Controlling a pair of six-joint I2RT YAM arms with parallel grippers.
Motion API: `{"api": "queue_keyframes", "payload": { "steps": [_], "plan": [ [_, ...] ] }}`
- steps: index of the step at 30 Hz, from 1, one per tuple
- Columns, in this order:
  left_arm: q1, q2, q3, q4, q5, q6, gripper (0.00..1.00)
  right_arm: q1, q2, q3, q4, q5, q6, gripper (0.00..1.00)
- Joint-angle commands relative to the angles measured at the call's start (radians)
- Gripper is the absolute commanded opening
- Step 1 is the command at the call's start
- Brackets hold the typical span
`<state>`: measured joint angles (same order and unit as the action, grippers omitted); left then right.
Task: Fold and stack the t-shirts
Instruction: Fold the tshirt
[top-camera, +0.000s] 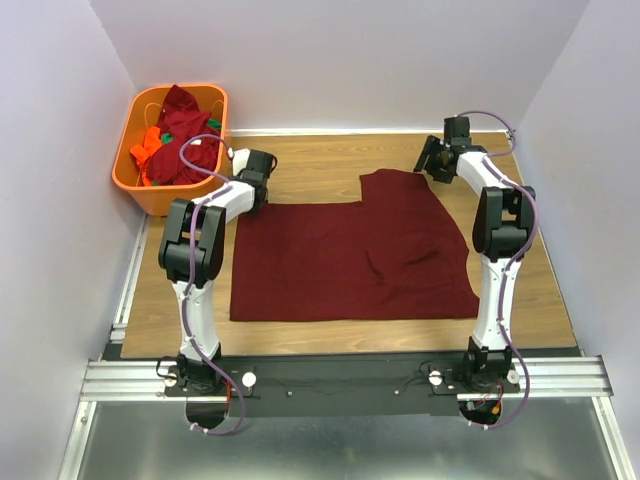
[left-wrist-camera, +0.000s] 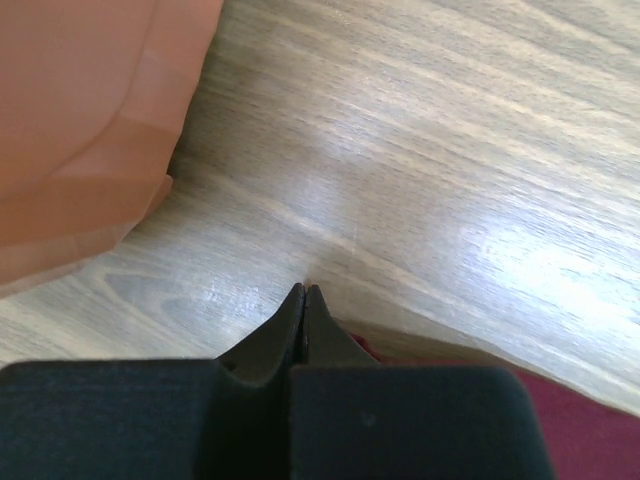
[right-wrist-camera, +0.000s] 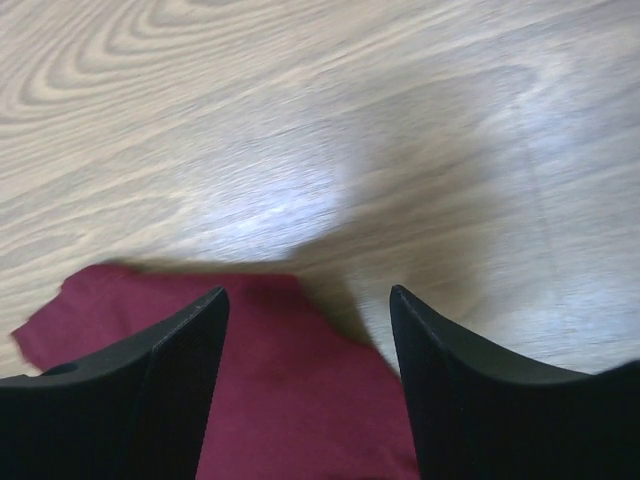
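Observation:
A dark maroon t-shirt (top-camera: 350, 255) lies spread flat on the wooden table, one sleeve (top-camera: 392, 185) pointing to the far side. My left gripper (top-camera: 257, 197) sits at its far left corner. In the left wrist view this gripper (left-wrist-camera: 303, 290) is shut, tips together over bare wood, and maroon cloth (left-wrist-camera: 590, 415) shows just to its right; no cloth is visible between the tips. My right gripper (top-camera: 431, 166) hovers by the sleeve. It (right-wrist-camera: 308, 291) is open, its fingers either side of the maroon sleeve's corner (right-wrist-camera: 290, 400).
An orange plastic basket (top-camera: 135, 170) stands at the far left corner with more t-shirts (top-camera: 185, 125) heaped in it, maroon, orange and green. Its wall (left-wrist-camera: 80, 120) is close on the left of my left gripper. White walls enclose the table on three sides.

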<state>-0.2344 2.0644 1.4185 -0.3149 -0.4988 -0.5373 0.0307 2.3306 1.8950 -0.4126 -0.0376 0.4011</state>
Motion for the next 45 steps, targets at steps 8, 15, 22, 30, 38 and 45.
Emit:
{"api": "queue_keyframes", "payload": {
  "steps": [8, 15, 22, 30, 38, 45],
  "plan": [
    [0.006, -0.072, -0.056, 0.105, 0.057, -0.058, 0.0, 0.001, -0.001, -0.022, 0.005, -0.113, 0.044, 0.53],
    [0.007, -0.084, -0.084, 0.142, 0.072, -0.069, 0.0, 0.0, -0.011, -0.03, 0.006, -0.104, 0.053, 0.22],
    [0.007, -0.119, -0.107, 0.16, 0.056, -0.079, 0.0, 0.0, -0.065, -0.056, 0.005, -0.039, 0.065, 0.02],
    [0.007, -0.171, -0.128, 0.16, 0.016, -0.105, 0.0, 0.0, -0.177, -0.122, 0.011, 0.024, 0.059, 0.01],
    [0.007, -0.24, -0.196, 0.169, -0.061, -0.17, 0.0, 0.001, -0.351, -0.296, 0.066, 0.068, 0.088, 0.01],
    [0.007, -0.302, -0.299, 0.24, -0.078, -0.187, 0.0, 0.0, -0.557, -0.52, 0.115, 0.125, 0.134, 0.01]
  ]
}}
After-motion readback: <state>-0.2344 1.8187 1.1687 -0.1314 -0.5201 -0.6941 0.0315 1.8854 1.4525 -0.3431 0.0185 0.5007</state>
